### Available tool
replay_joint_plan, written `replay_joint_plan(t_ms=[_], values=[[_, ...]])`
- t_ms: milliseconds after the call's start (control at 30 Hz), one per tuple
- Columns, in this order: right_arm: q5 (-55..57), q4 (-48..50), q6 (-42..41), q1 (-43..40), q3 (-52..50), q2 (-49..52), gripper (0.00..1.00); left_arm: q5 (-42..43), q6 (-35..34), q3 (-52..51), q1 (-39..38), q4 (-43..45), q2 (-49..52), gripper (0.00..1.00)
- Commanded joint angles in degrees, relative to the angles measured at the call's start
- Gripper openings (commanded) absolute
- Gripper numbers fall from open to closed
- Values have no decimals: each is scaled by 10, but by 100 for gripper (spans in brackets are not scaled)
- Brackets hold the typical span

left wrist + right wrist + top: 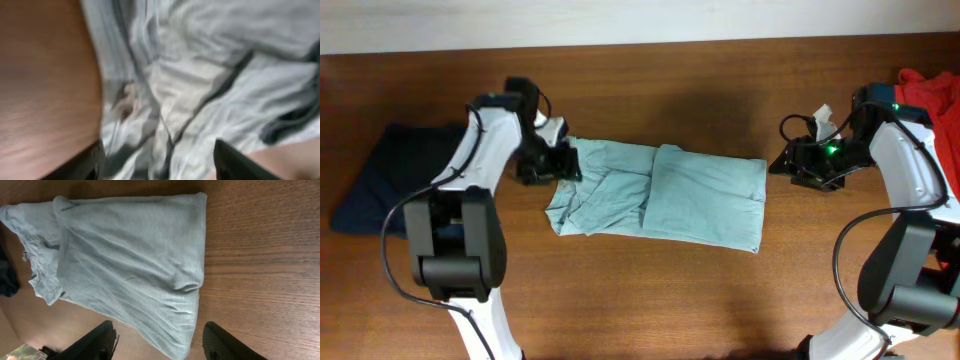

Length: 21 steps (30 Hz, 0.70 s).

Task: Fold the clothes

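A crumpled dark navy garment [380,175] lies set aside at far left. The left gripper [563,163], jaws apart, sits at the rumpled left edge of the half-folded pale grey-blue T-shirt [690,195] at mid-frame. The right gripper [782,163], also spread and empty, waits just off the shirt's right edge, probably ready for the next fold.

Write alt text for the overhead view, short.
A pale T-shirt lies partly folded in the middle of the table, its left part rumpled. The left tool is at the shirt's left edge, the right tool just off its right edge, both open. A navy garment lies far left, a red garment top right.
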State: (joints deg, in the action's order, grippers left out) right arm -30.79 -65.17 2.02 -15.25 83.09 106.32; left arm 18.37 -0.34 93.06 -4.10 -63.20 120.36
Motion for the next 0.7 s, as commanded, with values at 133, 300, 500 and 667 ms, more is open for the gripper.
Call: replay_joint_plan(t_ms=[133, 300, 500, 667], values=[[-9, 0, 8, 2, 8, -8, 62, 44, -30, -123, 0, 118, -4, 71], [-9, 0, 8, 2, 8, -8, 62, 43, -33, -151, 0, 168, -3, 73], [-9, -4, 8, 2, 8, -8, 62, 41, -33, -151, 7, 171, -5, 71], [-9, -2, 8, 2, 8, -8, 62, 28, -4, -150, 60, 161, -10, 75]])
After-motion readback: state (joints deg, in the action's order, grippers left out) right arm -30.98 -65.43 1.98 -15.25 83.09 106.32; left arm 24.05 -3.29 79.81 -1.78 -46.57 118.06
